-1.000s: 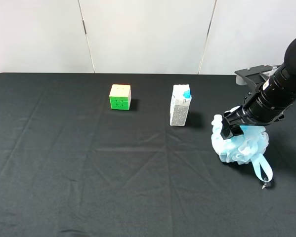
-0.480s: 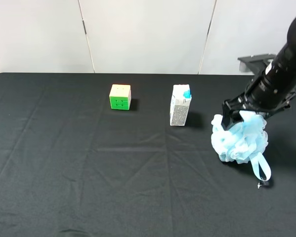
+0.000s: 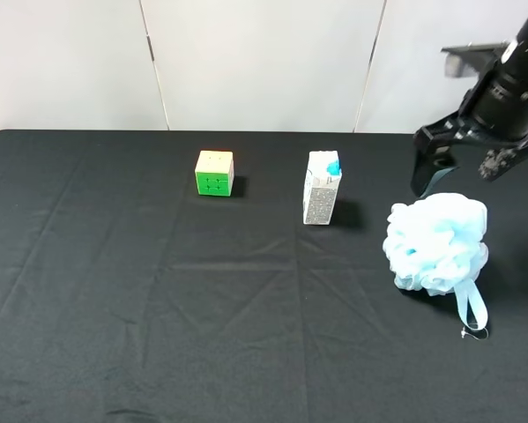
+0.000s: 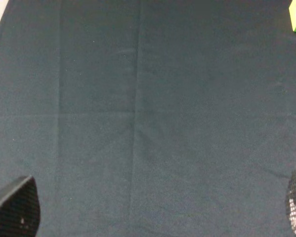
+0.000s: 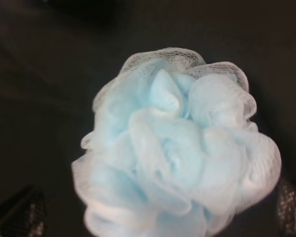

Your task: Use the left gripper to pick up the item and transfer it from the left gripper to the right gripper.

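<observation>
The right gripper (image 3: 462, 163) has let go of the item (image 3: 437, 243) and risen: a second ago its jaws were buried in the blue mesh, and now they hang spread wide and empty just above and behind the pouf, touching nothing. Directly below the jaws in the right wrist view, the item (image 5: 180, 155) fills the space between the two fingertips (image 5: 19, 215) without either pressing it. It sits on the black table (image 3: 158, 308) with its ribbon loop (image 3: 472, 310) trailing toward the front edge, on the side away from the gripper. That release reads as the close of the task: the pouf lies on the right arm's side, set down. Farther off to the gripper's left stands the small carton (image 3: 322, 188), and beyond that the puzzle cube (image 3: 214, 172). The left gripper (image 4: 152, 217) is out of the high view; its wrist camera shows fingertips set wide apart over bare cloth, holding nothing, well apart from the item.
</observation>
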You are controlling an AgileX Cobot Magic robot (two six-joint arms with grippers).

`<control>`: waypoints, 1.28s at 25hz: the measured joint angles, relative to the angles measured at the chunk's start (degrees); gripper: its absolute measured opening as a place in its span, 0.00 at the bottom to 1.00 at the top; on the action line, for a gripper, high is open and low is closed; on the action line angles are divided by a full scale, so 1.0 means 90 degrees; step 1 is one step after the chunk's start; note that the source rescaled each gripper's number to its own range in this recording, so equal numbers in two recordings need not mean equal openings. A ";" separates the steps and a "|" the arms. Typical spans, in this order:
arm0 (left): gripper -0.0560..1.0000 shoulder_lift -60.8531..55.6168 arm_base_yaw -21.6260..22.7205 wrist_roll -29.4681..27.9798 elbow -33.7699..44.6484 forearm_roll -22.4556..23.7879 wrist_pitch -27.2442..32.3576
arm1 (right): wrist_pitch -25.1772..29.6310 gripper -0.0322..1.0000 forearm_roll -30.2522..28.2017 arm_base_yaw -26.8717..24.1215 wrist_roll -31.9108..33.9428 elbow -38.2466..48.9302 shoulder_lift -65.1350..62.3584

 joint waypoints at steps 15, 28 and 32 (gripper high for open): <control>1.00 0.0000 0.0000 0.0000 0.0000 0.0000 0.0000 | 0.0586 1.00 0.0081 0.0000 0.0186 0.0257 -0.2838; 1.00 0.0000 0.0000 0.0000 0.0000 0.0000 0.0000 | 0.0248 1.00 0.0096 0.0000 0.0205 0.3029 -0.6140; 1.00 0.0000 0.0000 0.0000 0.0000 0.0000 0.0000 | 0.0003 1.00 0.0096 0.0000 0.0205 0.3750 -0.7331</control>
